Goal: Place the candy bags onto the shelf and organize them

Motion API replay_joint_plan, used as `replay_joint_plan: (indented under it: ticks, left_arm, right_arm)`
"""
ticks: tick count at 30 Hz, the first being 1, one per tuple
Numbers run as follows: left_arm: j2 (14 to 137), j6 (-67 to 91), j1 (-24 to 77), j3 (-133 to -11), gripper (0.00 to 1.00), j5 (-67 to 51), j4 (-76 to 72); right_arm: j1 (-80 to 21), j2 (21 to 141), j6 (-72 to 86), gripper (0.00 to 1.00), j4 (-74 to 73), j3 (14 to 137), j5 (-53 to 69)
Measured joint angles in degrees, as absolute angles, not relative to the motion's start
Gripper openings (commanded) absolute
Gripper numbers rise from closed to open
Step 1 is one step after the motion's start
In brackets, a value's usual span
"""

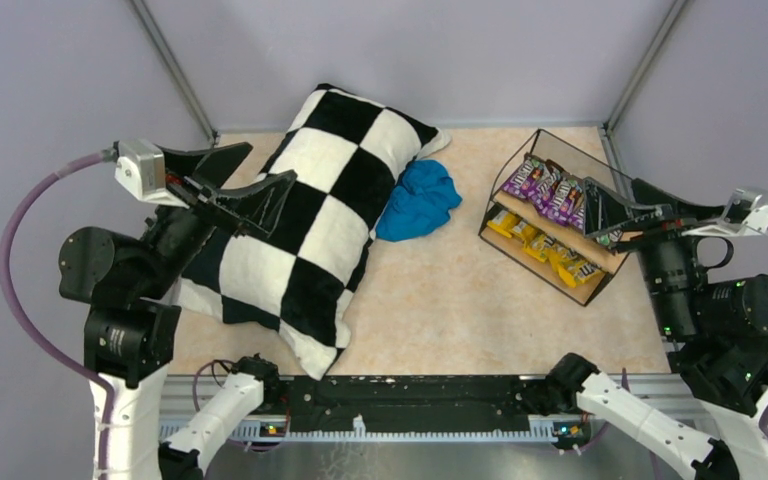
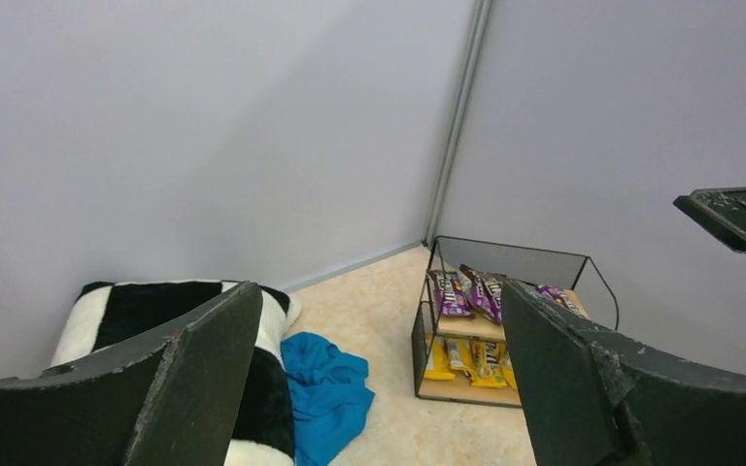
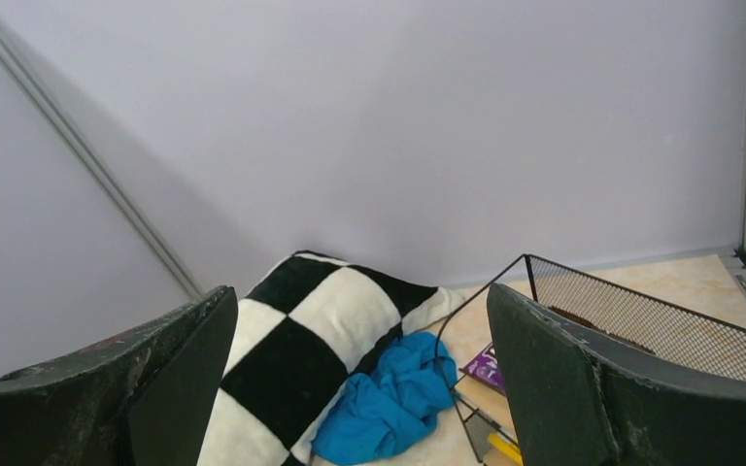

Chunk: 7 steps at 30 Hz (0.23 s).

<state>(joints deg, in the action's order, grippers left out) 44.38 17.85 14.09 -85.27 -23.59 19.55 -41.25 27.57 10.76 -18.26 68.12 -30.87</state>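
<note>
Nearest us, the left tool [image 1: 270, 163] is raised off the tabletop [image 1: 440, 300] with its jaws spread wide, gripping nothing. Directly beneath it lies one black-and-white checkered pillow [image 1: 310, 220]. Ahead of this tool, one crumpled blue cloth [image 1: 420, 200] touches the pillow's edge.

The right tool [image 1: 596, 212] is likewise wide apart and empty, and is held above the right end of the one two-tier shelf [image 1: 582, 293]. Below and just ahead of its fingertips, the upper board carries the purple candy bags [image 1: 545, 190], of which we count at least four. The lower board carries the yellow candy bags [image 1: 545, 250], again at least four. The bags overlap, so we cannot tell the exact number in either row.
</note>
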Motion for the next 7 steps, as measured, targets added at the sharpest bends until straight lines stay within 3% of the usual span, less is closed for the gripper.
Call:
replay_joint_plan:
  ticks: [7]
  left_arm:
    - [42.9, 15.7, 14.1, -85.7, 0.99, -19.9, 22.3]
  right_arm:
    - [-41.3, 27.6, 10.5, 0.99, -17.0, 66.7, -34.2]
